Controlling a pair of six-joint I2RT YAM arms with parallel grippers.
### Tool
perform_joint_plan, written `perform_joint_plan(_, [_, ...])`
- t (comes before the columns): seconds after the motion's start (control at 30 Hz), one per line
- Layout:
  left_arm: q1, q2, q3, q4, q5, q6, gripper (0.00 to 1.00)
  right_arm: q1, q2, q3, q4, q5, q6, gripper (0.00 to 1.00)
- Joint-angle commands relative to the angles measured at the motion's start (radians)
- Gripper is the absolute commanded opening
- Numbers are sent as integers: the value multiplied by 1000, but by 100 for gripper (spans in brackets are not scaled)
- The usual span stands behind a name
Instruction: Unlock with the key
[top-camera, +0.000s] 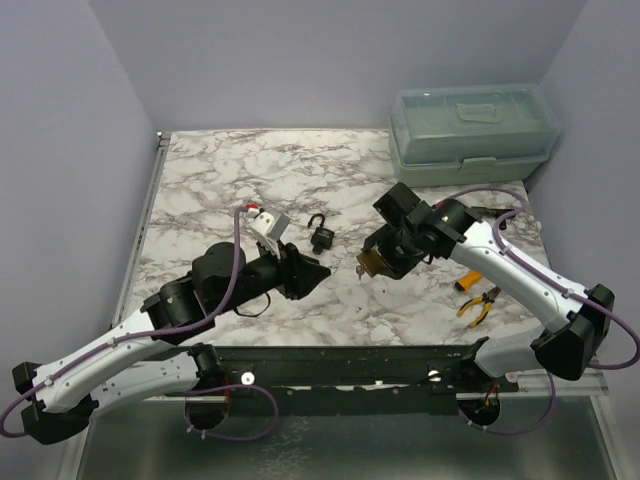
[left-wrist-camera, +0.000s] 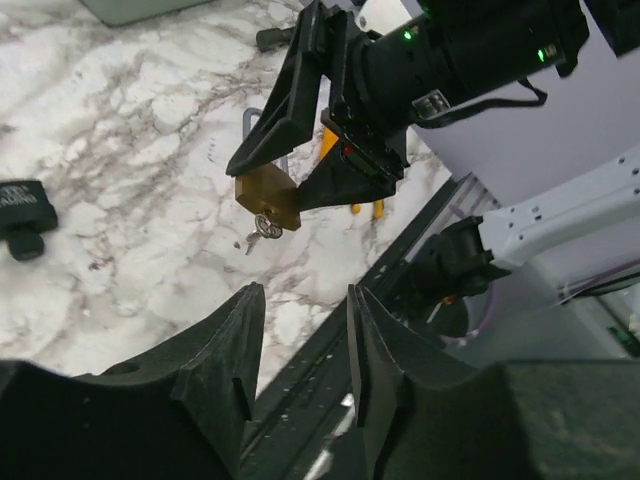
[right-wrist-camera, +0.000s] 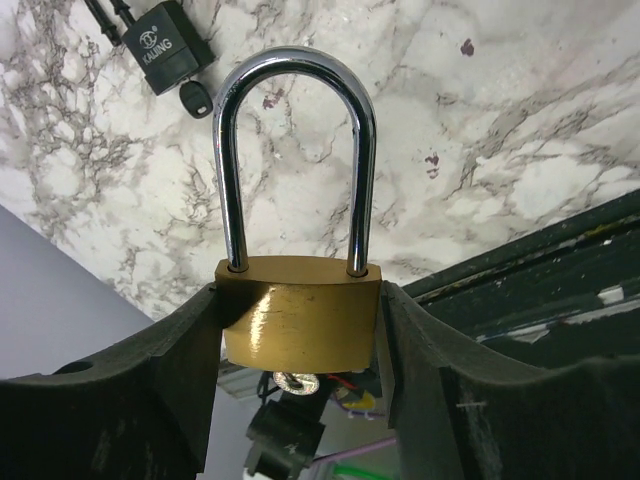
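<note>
Right gripper (top-camera: 374, 262) is clamped on the brass padlock (right-wrist-camera: 300, 320), fingers on its two narrow sides, and it looks lifted off the marble table (top-camera: 250, 170). The shackle (right-wrist-camera: 295, 58) sits in both holes, so I'd call it locked. Left gripper (left-wrist-camera: 305, 300) has jaws apart with nothing between, facing the key (left-wrist-camera: 262, 228) in the lock's bottom face. Expect dense, rigid, slick brass and a small, thin, light key. You'll want to pinch the key's flat head and twist on axis. No writing shows on the brass lock. The black padlock (right-wrist-camera: 165, 45) on the table reads roughly "KALING".
</note>
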Motion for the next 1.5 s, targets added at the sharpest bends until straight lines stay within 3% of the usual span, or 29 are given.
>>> perform_joint_plan(0.0, [-3,35,-16,21,-61,-337,42,6,-80,-39,133,80,-192,0])
perform_joint_plan(0.2, [-3,5,-98,89,-102,-457,43,6,-111,-47,206,89,-401,0])
perform_joint_plan(0.4, [-3,-57,-232,252,-128,-508,63,7,-124,-42,287,22,-543,0])
perform_joint_plan(0.5, [-4,-48,-264,309,-142,-523,67,6,-120,-35,314,-10,-573,0])
perform_joint_plan(1.0, [-3,106,-320,581,-183,-537,61,16,-96,-1,390,-144,-642,0])
perform_joint_plan(1.47, [-2,208,-310,664,-281,-514,52,37,-90,18,392,-187,-643,0])
